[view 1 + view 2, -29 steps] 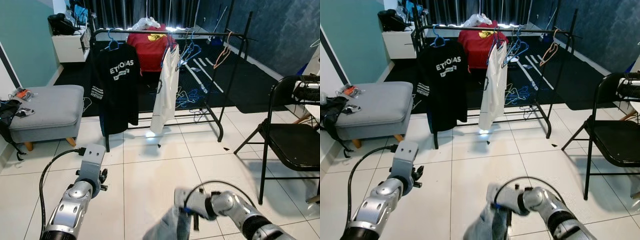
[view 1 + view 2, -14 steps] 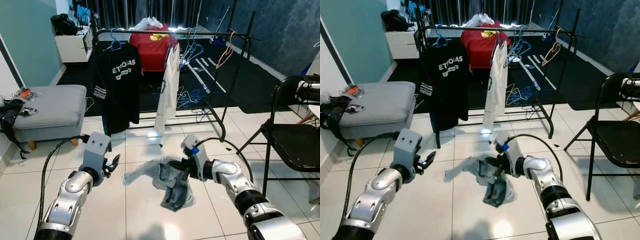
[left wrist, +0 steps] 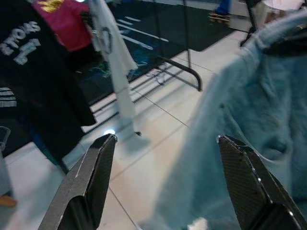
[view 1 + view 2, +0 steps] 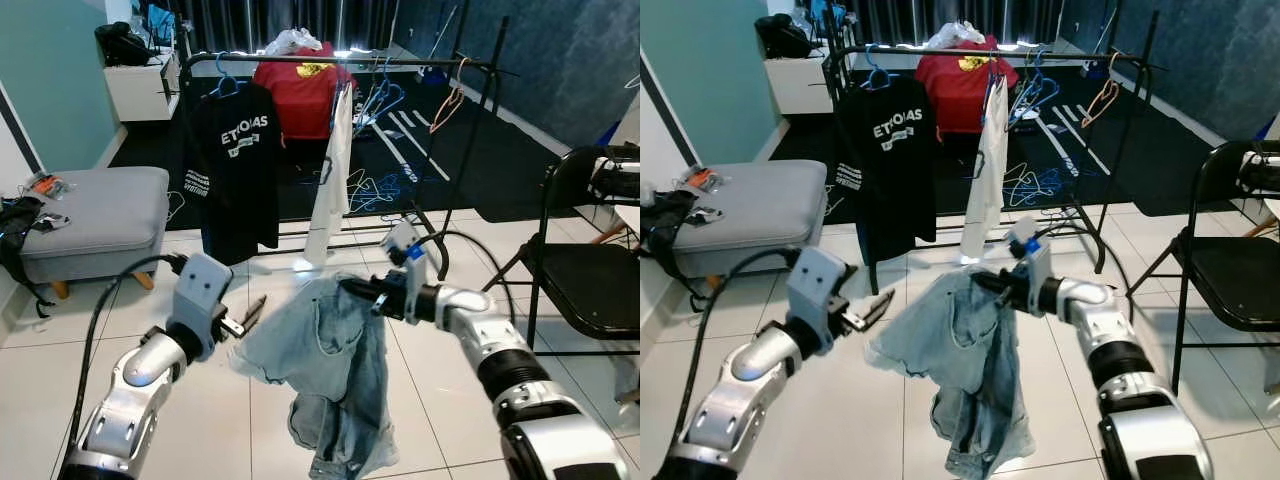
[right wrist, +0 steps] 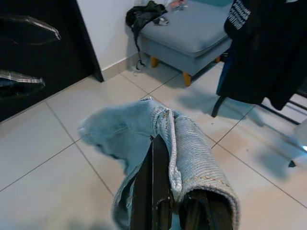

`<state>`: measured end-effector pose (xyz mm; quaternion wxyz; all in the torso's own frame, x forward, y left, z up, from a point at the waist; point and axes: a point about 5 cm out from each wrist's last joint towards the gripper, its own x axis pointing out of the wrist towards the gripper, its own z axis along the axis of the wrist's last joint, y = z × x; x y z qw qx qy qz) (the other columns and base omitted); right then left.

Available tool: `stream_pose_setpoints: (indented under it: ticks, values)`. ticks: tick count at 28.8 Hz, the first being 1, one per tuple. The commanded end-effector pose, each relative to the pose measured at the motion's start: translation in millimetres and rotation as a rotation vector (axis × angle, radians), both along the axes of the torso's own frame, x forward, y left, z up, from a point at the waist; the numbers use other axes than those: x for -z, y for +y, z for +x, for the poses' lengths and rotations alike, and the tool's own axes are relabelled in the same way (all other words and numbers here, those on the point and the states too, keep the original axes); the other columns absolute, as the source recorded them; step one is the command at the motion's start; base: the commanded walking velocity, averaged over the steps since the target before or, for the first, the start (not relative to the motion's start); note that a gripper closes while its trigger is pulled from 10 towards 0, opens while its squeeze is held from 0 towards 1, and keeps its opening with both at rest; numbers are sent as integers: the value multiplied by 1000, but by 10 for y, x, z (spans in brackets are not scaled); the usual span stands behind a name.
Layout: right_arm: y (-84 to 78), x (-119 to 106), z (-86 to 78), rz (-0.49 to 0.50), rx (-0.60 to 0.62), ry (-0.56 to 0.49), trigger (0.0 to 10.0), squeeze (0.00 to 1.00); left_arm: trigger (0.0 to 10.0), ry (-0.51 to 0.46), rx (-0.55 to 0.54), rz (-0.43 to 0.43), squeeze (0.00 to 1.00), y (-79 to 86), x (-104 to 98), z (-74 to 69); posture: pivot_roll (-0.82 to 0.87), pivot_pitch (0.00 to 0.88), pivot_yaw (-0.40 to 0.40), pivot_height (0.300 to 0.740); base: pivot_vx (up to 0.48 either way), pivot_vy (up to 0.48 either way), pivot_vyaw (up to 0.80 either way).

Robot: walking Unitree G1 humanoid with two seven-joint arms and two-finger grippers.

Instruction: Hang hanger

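L end effector (image 4: 243, 318) has fingers apart, near the jeans' (image 4: 322, 375) loose left edge, not gripping. Jeans hang mid-air over the tiled floor (image 4: 300, 300), waistband pinched in R end effector (image 4: 362, 291), fingers together on the denim, legs dangling. Rack (image 4: 340, 62) w/ shirts stands well beyond. No hanger visible in the jeans. Judged early: garment lifted, approach to rack & hanging all left.
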<state>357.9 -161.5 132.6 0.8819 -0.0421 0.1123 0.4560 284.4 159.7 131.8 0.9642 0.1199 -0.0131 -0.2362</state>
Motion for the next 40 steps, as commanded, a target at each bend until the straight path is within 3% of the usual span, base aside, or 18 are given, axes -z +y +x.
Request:
stream_pose_setpoints:
  ticks: [1, 6, 19, 24, 28, 40]
  values:
    - [38, -162, 44, 30, -36, -32, 10000, 0, 10000, 4, 49, 31, 0, -32, -3, -34, 35, 0, -52, 740, 0, 0, 0]
    - [119, -293, 79, 68, -71, -46, 10000, 0, 10000, 2, 62, 71, 0, -74, 11, -15, 30, 0, -67, 740, 0, 0, 0]
    - [318, -398, 54, 197, -120, -6, 10000, 0, 10000, -49, 86, 59, 0, -217, -33, -6, 38, 5, -81, 740, 0, 0, 0]
    - [401, -391, 33, 204, -157, 4, 10000, 0, 10000, -76, 97, 27, 0, -279, -95, -22, 49, 0, -76, 740, 0, 0, 0]
    - [477, -371, 10, 194, -188, 20, 10000, 0, 10000, -96, 121, -55, 0, -387, -219, -64, 38, 0, -81, 740, 0, 0, 0]
    - [589, -367, -23, 199, -209, 28, 10000, 0, 10000, -100, 198, -31, 0, -465, -252, -82, 55, 0, -80, 740, 0, 0, 0]
